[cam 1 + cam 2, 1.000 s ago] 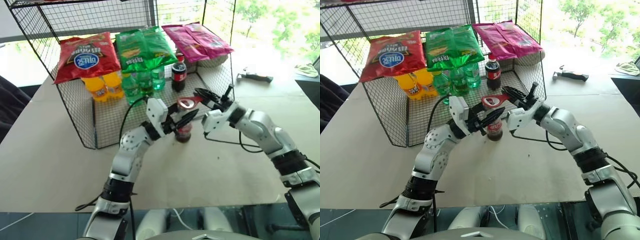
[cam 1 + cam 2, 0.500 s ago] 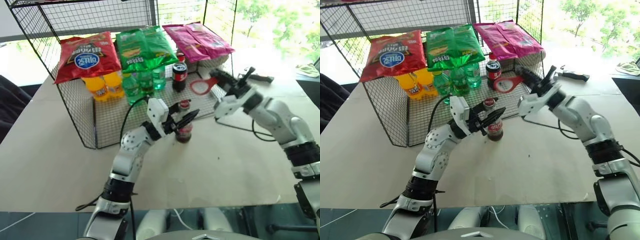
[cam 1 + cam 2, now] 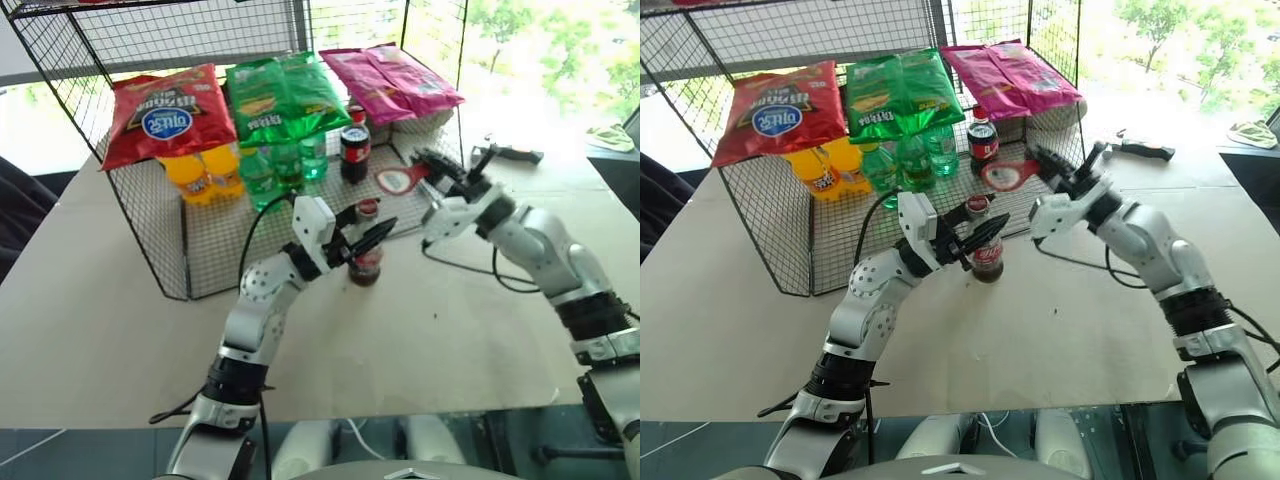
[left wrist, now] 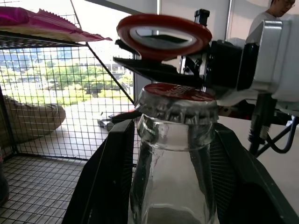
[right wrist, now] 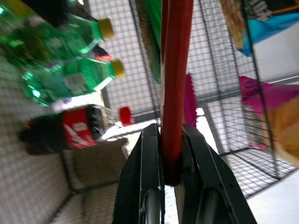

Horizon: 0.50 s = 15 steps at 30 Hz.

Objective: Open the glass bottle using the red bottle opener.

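Centre frame: left gripper clasps the bottle; right gripper, clenching the opener, should lower its ring squarely over the cap.

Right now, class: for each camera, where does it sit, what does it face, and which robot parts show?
Head eyes: high, looking down over both arms at the glass bottle before a wire rack.
Left wrist: looks along its fingers at the capped bottle neck.
Right wrist: looks along its fingers pinching the red bottle opener edge-on.
Shared: the opener shows in the left wrist and head views.
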Available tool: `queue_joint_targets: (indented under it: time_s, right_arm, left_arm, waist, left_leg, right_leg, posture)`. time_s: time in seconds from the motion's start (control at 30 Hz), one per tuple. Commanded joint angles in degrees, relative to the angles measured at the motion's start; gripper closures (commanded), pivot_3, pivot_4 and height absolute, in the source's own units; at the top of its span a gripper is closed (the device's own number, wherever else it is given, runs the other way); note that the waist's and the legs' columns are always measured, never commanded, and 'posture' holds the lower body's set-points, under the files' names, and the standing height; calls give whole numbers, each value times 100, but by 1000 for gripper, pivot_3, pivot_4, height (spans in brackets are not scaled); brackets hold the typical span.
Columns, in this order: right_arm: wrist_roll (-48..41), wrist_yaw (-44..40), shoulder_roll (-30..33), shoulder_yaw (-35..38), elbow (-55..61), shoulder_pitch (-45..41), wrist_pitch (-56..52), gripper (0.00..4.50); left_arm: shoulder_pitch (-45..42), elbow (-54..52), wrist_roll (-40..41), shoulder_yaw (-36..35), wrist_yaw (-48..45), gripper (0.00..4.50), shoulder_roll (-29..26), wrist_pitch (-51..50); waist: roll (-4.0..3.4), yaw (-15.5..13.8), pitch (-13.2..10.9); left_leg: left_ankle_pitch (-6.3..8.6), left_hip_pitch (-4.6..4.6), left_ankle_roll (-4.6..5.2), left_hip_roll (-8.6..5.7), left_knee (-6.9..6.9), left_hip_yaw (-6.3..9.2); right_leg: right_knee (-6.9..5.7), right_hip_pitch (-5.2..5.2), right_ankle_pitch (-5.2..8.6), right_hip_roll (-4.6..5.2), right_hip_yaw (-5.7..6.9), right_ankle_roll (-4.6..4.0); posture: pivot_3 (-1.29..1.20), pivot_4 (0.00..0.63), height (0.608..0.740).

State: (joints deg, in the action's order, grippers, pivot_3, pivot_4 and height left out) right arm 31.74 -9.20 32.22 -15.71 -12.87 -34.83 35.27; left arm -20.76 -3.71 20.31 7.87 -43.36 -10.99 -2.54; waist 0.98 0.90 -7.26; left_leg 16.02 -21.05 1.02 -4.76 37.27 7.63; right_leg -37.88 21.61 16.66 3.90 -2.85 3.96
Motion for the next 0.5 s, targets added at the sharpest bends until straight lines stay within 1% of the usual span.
queue_joint_targets:
  time_s: [0.03, 0.13, 0.3, 0.5]
  right_arm:
    - [-322, -615, -166, -210, 315, 200, -268, 4500]
    - [-446, -938, -253, -309, 460, 328, -474, 4500]
    - [-441, -1057, -262, -346, 621, 421, -416, 4500]
    - [-741, -1283, -377, -470, 545, 657, -391, 4500]
  left_arm:
    - [98, 179, -77, 98, -38, 2782, -27, -118]
    - [114, 159, -75, 96, -43, 2782, -25, -125]
    - [114, 170, -76, 89, -59, 2782, -27, -134]
    - [96, 180, -89, 103, -71, 2782, -1, -140]
  waist:
    - [-1, -5, 0]
    - [0, -19, 1]
    - [0, -18, 1]
    - [2, -22, 3]
  left_leg:
    - [0, 0, 0, 0, 0, 1]
    - [0, 8, 0, -2, 5, 0]
    - [0, 19, 0, -1, 4, 2]
    - [0, 19, 0, -1, 1, 2]
  right_leg:
    - [0, 0, 0, 0, 0, 0]
    - [-1, -5, 0, 0, 1, 0]
    - [-3, -12, 0, -3, 2, 0]
    - [-1, -12, 0, -2, 1, 0]
  posture:
    - [0, 150, 740]
    - [0, 150, 740]
    - [0, 150, 740]
    - [0, 150, 740]
